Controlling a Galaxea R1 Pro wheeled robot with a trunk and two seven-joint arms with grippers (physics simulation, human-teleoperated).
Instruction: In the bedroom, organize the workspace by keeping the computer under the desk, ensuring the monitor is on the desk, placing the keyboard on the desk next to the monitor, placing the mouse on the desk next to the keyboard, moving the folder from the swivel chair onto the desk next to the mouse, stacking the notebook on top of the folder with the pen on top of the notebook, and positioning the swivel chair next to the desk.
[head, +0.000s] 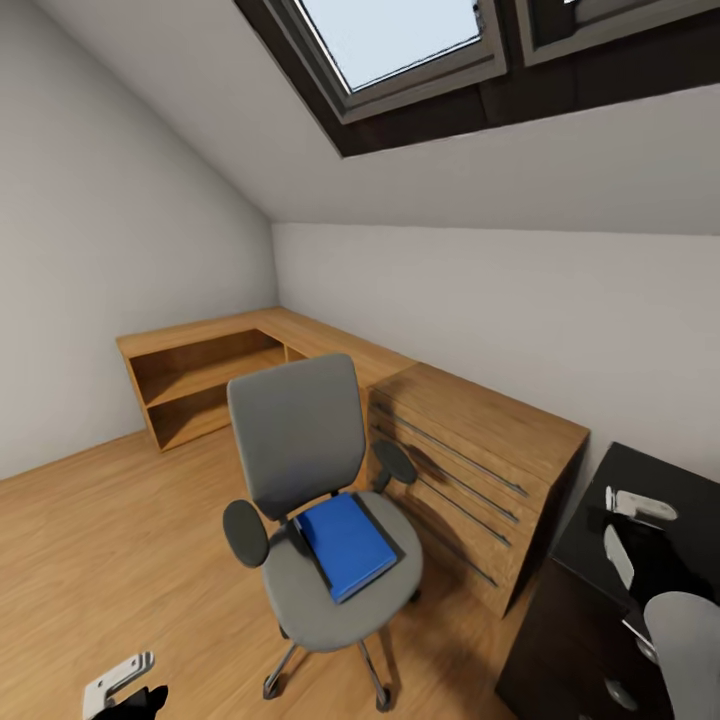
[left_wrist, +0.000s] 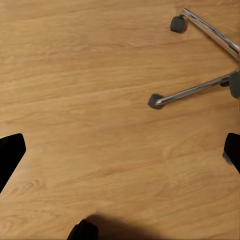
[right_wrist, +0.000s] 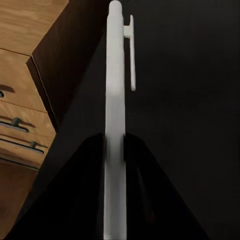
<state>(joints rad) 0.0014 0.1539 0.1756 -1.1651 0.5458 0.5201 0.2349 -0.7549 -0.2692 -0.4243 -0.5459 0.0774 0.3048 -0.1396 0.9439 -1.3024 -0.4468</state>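
Observation:
The grey swivel chair stands mid-floor with the blue folder lying flat on its seat. At the right edge is the glossy black desk. My right gripper hovers over that desk. In the right wrist view the gripper is shut on the slim white pen, which sticks out past the black fingers above the desk top. My left gripper hangs low near the floor, and in its wrist view it is open above bare planks, beside the chair's metal spokes.
Low light-wood cabinets run along the far wall into a wood drawer chest that abuts the desk. The desk's dark drawer unit sits below the right arm. Open plank floor lies left of the chair.

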